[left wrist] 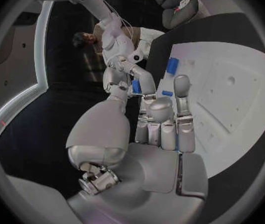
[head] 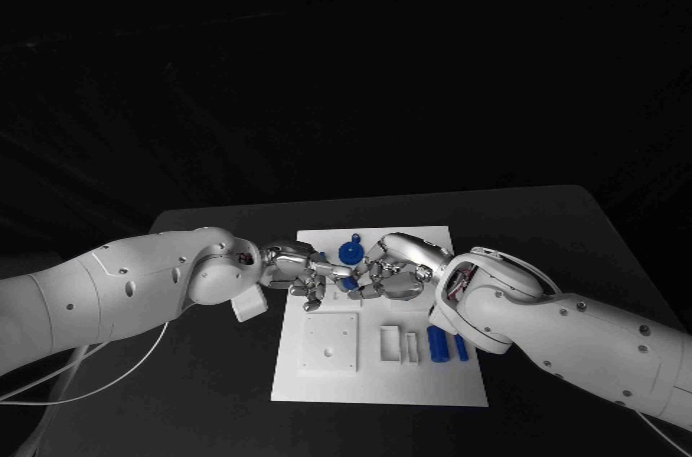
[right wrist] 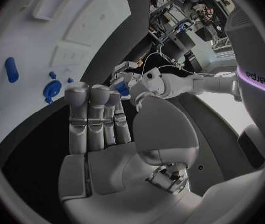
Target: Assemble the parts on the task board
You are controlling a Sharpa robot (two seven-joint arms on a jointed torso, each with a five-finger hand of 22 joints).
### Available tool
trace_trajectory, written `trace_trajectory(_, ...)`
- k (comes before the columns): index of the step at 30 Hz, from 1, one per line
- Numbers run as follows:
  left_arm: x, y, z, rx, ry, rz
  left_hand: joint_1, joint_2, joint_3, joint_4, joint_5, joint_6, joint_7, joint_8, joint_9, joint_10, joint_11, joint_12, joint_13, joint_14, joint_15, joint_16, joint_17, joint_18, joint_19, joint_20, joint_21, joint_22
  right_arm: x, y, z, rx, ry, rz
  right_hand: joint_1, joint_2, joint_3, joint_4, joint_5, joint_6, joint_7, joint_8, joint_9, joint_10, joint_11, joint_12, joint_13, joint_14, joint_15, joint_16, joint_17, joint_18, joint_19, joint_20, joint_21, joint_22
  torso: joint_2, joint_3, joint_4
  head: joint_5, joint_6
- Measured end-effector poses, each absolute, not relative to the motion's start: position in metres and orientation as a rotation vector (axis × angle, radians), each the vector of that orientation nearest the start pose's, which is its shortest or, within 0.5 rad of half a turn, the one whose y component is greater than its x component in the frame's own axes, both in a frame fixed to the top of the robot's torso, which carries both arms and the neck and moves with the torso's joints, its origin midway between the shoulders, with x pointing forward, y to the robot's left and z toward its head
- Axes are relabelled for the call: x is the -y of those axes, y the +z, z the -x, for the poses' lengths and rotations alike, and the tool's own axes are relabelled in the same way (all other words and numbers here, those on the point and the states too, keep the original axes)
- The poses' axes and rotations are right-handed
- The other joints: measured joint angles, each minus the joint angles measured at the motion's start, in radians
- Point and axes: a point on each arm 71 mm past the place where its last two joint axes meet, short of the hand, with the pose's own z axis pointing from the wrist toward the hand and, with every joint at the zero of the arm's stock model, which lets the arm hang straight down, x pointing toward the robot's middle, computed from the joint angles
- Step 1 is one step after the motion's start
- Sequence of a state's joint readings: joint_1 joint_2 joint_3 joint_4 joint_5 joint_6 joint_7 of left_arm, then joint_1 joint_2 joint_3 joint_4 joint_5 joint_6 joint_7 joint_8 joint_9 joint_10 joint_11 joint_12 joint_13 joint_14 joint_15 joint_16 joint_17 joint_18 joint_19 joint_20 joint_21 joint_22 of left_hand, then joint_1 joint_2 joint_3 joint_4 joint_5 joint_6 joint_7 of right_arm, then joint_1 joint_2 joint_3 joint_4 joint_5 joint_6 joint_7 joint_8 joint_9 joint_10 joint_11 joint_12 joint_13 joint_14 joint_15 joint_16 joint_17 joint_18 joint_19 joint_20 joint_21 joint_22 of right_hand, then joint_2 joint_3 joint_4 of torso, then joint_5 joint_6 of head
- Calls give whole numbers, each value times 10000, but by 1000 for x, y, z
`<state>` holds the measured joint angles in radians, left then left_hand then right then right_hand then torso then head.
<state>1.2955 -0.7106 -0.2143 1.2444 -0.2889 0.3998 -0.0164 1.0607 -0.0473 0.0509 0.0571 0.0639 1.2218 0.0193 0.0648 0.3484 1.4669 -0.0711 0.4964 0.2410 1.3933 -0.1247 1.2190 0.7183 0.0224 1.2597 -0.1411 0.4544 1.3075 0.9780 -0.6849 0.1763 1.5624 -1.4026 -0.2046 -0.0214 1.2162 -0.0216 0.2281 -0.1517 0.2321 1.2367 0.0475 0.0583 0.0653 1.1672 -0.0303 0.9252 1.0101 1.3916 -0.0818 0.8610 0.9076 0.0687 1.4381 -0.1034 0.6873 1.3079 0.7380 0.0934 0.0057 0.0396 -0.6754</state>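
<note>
Because the two silver hands meet over the middle of the white task board (head: 378, 389), the left hand (head: 297, 274) and the right hand (head: 392, 273) should move slowly and keep a small blue part (head: 349, 285) steady between their fingertips. That part sits right where they touch, but I cannot tell which hand pinches it. The board is flat and smooth with raised open boxes and plates on it; a round blue part (head: 351, 250) lies just behind the hands and two long blue parts (head: 447, 345) lie near the front.

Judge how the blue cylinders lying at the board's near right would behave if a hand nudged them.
The blue cylinders look round-sided and lie flat, so they would probably roll sideways. They look small and rigid, likely light. The white board looks smooth, so they might slide too.
</note>
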Motion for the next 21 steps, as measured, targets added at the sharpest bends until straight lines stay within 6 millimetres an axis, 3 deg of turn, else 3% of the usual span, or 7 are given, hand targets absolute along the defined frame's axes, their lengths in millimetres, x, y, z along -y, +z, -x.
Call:
trace_trajectory(9, -196, -235, -500, -24006, -14181, 6576, -5, -181, 173, 173, 1, 0, 0, 0, -13, 0, 0, 0, -1, 0, 0, 0, -10, 0, 0, 0, 0, -1, 108, -205, -453, -17270, 10261, 1231, -26, -26, 27, 28, -1, 17, -22, -9, 2, 0, 0, 0, 9, 0, 0, 0, 11, 0, 0, 0, 0, -1, -1, 0, -3, -1, -16)
trace_trajectory(19, -195, -235, -500, -24118, -14026, 6524, -6, -183, 180, 180, 49, 0, -1, 0, -14, 0, 0, 0, 8, 0, 0, 0, 1, 0, 0, 0, 0, -2, 107, -205, -453, -17281, 10265, 1257, -26, -27, 28, 29, -8, 24, -30, 9, 4, -1, 1, 0, 7, 0, 0, 0, 10, 0, 0, 0, 0, -2, -1, 0, -1, -8, -26)
trace_trajectory(21, -195, -236, -500, -24137, -13980, 6522, 49, -93, 82, 82, 112, 0, 0, 0, 3, 0, 0, 0, 8, 0, 0, 0, 13, 0, 0, -1, 0, -2, 107, -205, -453, -17283, 10266, 1261, -26, -26, 28, 28, -8, 23, -30, 9, 5, -1, 0, 0, 7, -1, 1, -1, 11, 0, -1, 0, 0, -2, -1, 0, -1, -8, -26)
